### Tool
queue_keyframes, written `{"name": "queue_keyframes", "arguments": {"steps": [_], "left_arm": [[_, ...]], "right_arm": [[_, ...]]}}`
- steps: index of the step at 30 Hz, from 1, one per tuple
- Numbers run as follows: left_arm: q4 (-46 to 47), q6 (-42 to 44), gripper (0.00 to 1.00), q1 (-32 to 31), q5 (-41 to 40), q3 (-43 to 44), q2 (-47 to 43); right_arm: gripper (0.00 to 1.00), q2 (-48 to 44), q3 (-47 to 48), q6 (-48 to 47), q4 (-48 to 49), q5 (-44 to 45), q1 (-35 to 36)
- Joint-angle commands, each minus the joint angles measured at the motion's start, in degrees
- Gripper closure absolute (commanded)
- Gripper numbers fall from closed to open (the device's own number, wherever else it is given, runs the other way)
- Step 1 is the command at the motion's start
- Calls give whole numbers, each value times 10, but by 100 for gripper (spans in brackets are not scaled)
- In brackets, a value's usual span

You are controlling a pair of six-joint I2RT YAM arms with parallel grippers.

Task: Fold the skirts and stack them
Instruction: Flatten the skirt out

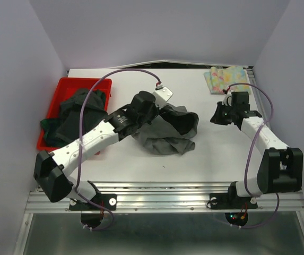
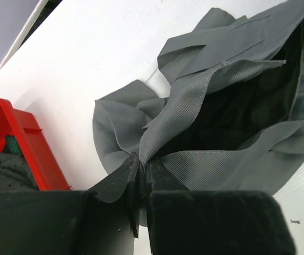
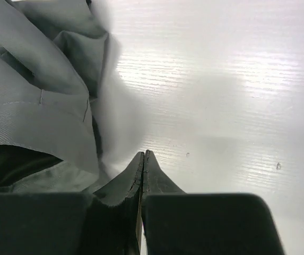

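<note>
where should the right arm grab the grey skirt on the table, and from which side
Grip the loose folded edge of the grey skirt nearest the right gripper, coming in low from the robot's right with jaws opened first; they are shut now. The left gripper pinches a raised fold on its left side, so a hold here would likely let both arms spread it.

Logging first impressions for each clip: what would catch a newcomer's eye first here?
The crumpled grey skirt in the middle of the table, with the left hand pinching a fold of its edge. Next, the red bin at the far left holding dark garments, and the folded floral skirt in the far right corner. The right hand is shut and empty over bare table beside the grey skirt.
</note>
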Motion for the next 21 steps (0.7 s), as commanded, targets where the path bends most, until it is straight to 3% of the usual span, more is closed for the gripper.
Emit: {"name": "queue_keyframes", "arguments": {"steps": [1, 6, 8, 14, 21], "left_arm": [[11, 28, 100, 19, 84, -20, -66], [-2, 18, 100, 23, 132, -31, -59], [-5, 12, 100, 29, 153, -29, -53], [-10, 14, 100, 60, 224, -16, -47], [-35, 13, 100, 125, 338, 0, -38]], "right_arm": [[99, -34, 5, -41, 12, 20, -3], [29, -20, 5, -7, 17, -157, -3], [20, -23, -10, 8, 57, -216, -3], [13, -1, -16, -37, 102, -228, 34], [11, 74, -14, -64, 133, -185, 102]]}}
